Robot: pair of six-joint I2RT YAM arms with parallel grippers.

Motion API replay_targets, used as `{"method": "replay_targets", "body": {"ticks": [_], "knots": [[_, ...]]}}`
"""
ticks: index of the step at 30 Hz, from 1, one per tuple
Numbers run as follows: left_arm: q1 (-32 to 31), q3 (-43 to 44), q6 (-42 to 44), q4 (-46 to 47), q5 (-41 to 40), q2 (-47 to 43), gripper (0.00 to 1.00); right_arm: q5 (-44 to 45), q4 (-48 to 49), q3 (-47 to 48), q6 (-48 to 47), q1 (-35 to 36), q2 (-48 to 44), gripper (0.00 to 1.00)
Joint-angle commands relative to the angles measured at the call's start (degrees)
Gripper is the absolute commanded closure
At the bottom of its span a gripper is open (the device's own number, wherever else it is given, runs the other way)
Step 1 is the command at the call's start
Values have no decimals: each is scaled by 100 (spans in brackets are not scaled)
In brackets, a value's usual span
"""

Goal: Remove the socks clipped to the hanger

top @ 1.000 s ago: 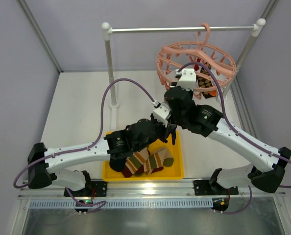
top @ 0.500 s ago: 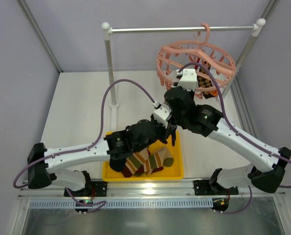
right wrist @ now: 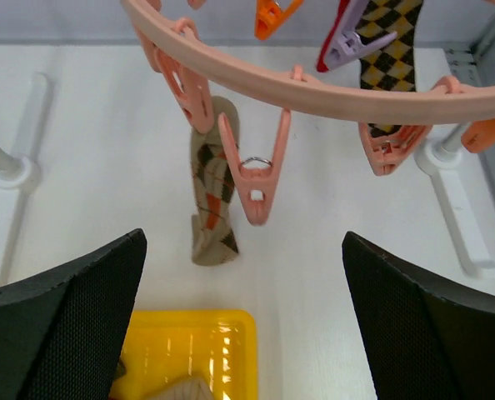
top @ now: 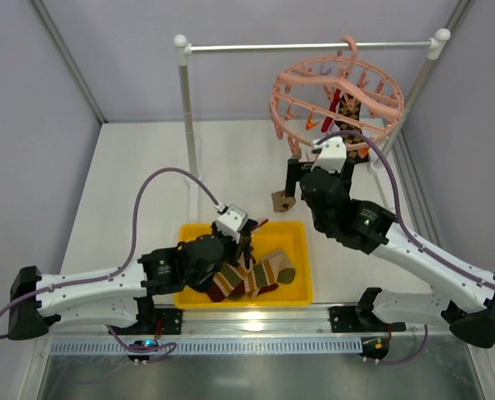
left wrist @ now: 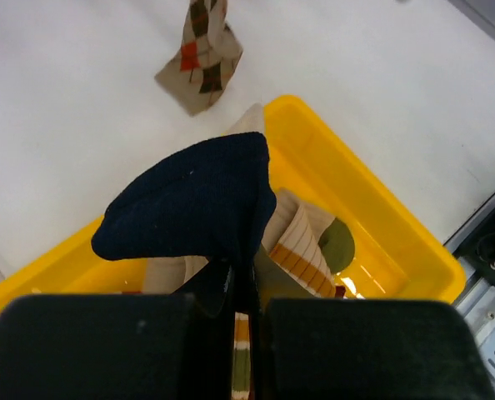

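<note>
The navy sock (left wrist: 189,204) hides the left jaws' tips; the hanger (right wrist: 314,90) runs off the right wrist view's edges.

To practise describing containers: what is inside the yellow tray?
Striped socks lie in the yellow tray. The left hand holds a navy sock over them, so part of the pile and the tray floor under it is hidden.

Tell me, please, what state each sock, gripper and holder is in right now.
Left gripper: shut on the navy sock.
Right gripper: open, empty.
Tan argyle sock: clipped to the hanger.
Dark argyle sock: clipped to the hanger.
Striped socks: lying in the yellow tray.
</note>
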Motion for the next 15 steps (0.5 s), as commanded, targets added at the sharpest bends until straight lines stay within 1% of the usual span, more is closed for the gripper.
{"method": "replay_targets", "body": {"ticks": [1,4,7,9,12,13,15], "knots": [[-18,-535,-968,-597,-151,-575,100,-459,1045,-680,-160,14,-422,0],[-18,-982,-1329,-764,-159,-1023,100,-660,1317,-1058,-195,-3,-685,0],[-27,-1194,-1716,-1010,-510,-1059,100,-818,1415,-1225,-274,-30,-879,0],[-27,-1211,-2040,-1335,-677,-875,100,-854,1406,-1296,-292,-73,-1045,0],[-27,-1150,-2409,-1599,-792,-261,100,-924,1432,-1524,-274,-188,-1274,0],[-27,-1106,-2498,-1643,-810,54,100,-968,1450,-1681,-248,-231,-1431,0],[-27,-1018,-2630,-1618,-845,294,100,-1152,1494,-1849,-143,-416,-1599,0]]}}
